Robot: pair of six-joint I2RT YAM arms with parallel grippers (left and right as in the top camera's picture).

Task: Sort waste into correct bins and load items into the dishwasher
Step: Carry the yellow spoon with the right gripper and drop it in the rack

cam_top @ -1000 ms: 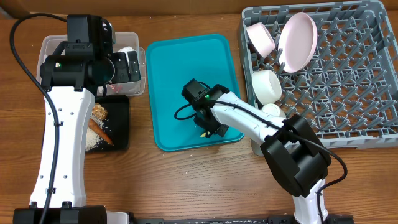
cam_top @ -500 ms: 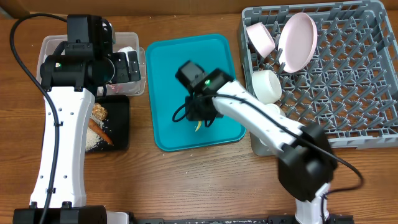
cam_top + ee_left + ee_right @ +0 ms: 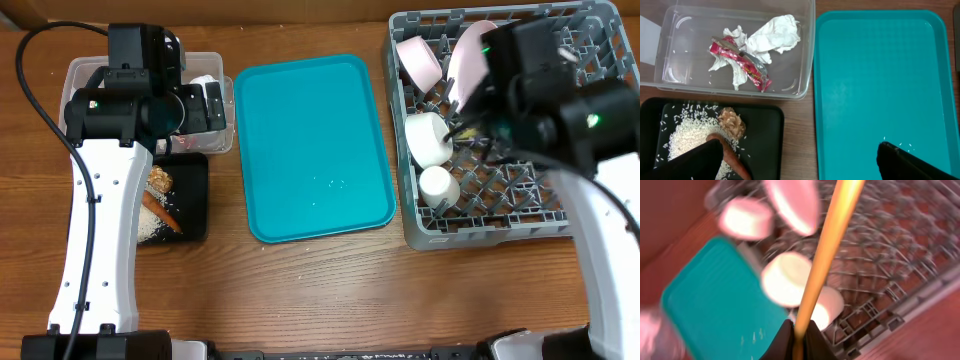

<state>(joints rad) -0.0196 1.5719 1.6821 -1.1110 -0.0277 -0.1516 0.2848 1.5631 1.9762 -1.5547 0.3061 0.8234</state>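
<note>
You will find no legible text, label, brand, number or sign in any view. Markings on the crumpled red-and-white wrapper, lying in the clear tub, are too small to read.

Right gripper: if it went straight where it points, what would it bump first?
Probably the grey dish rack, near the white cups. The right gripper is shut on the yellow spoon, which would touch first. Blur leaves depth unclear.

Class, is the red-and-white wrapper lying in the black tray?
No, the wrapper lies in the clear tub beside white crumpled paper.
</note>
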